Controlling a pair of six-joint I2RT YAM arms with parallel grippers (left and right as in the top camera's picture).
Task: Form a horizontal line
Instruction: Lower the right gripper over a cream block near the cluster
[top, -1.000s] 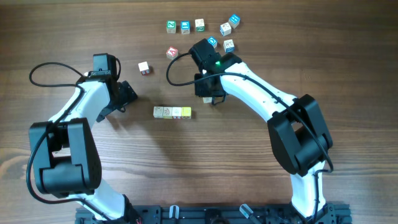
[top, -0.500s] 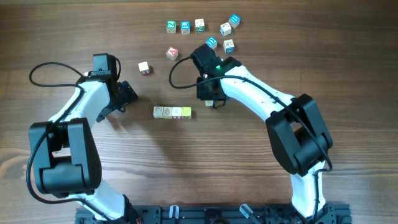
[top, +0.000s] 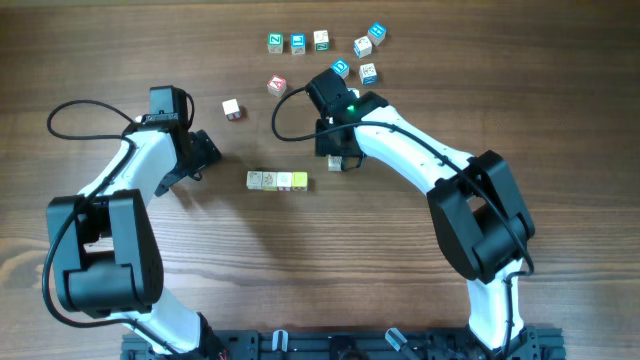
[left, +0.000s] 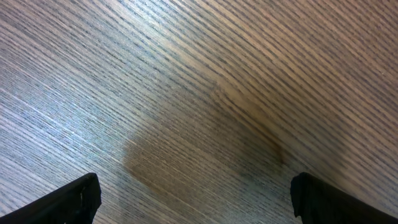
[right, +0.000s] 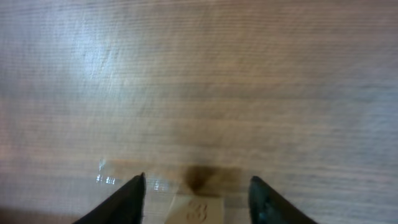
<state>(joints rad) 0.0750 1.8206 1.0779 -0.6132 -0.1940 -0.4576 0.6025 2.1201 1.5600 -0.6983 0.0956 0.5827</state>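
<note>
Table (top: 400, 300): we see bare brown wood grain in all three views.
Right arm (top: 420, 150): it reaches from the near right edge up and inward, toward the middle of the table.
Left arm (top: 130, 170): it bends up the left side, well apart from every cube.
Scattered cubes (top: 321, 41): we count a loose cluster with blue and green faces at the far edge, and two red-marked cubes (top: 277, 85) nearer the left.
Right gripper (top: 338, 155): its jaws are spread. From the wrist we see a gap on each side of the cube sitting between them (right: 196, 180).
Left gripper (top: 205, 155): its jaws are spread wide over bare wood, with nothing between them (left: 194, 180).
The horizontal line (top: 277, 180): we see four cubes touching in a straight row at mid-table, three cream and a yellow one at the right end.
Cream cube (top: 334, 163): it sits on the table under the right gripper, near the line's yellow end but apart from it and slightly farther back (right: 196, 211).
</note>
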